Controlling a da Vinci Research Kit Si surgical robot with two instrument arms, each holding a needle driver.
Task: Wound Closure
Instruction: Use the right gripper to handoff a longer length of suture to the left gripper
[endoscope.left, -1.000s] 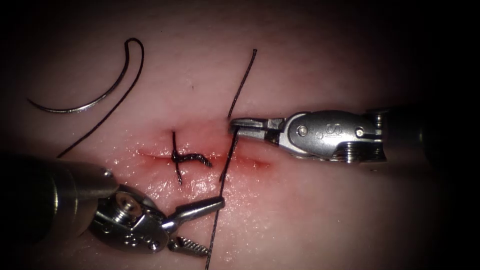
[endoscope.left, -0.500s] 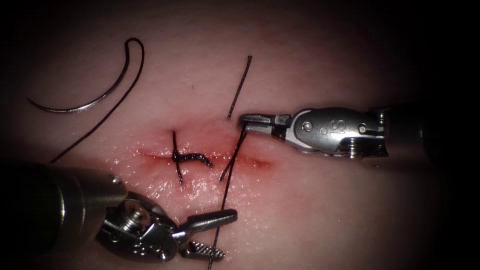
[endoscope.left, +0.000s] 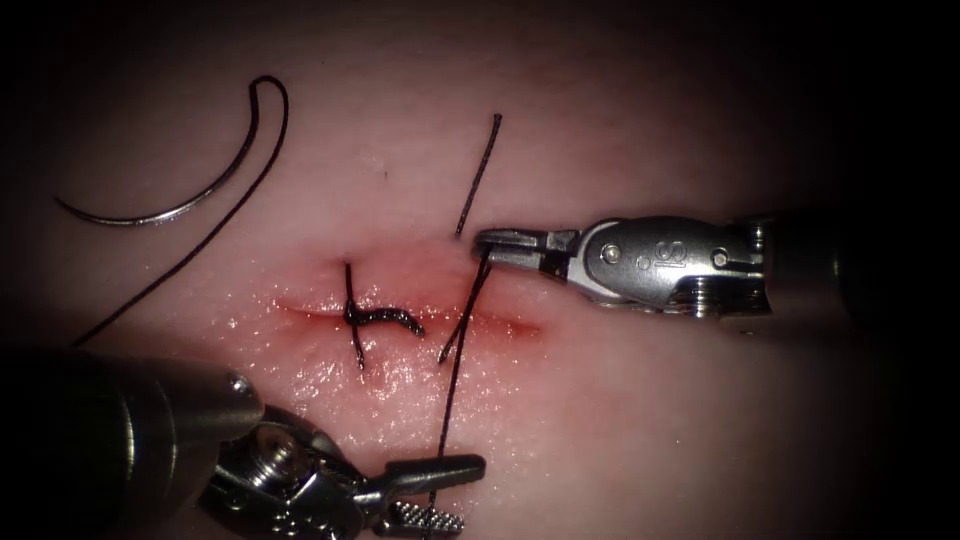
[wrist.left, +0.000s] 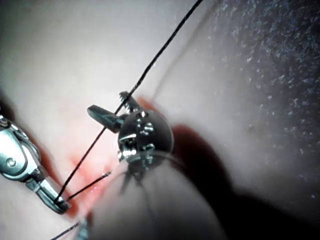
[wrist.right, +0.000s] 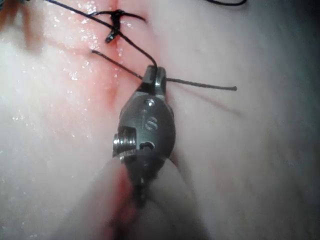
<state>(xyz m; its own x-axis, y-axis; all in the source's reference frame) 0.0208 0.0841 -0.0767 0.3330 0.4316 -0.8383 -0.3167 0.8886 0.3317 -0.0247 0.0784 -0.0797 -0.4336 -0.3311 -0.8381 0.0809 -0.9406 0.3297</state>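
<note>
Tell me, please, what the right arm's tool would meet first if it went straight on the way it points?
Probably bare pale tissue above the cut; the right arm's tool, shut on the black thread, points toward the picture's left, though depth is unclear.

Pale pink tissue (endoscope.left: 620, 420), glistening and flushed red along the cut (endoscope.left: 420, 318). Black thread (endoscope.left: 455, 380) runs across it, with a black knot (endoscope.left: 385, 318) on the cut. The needle (endoscope.left: 170, 195) is thin, silver-grey. Both tools are shiny silver steel; the right tool (endoscope.left: 510, 243) bears a stamped "S" mark, the left tool (endoscope.left: 430, 495) has a ridged inner face.
</note>
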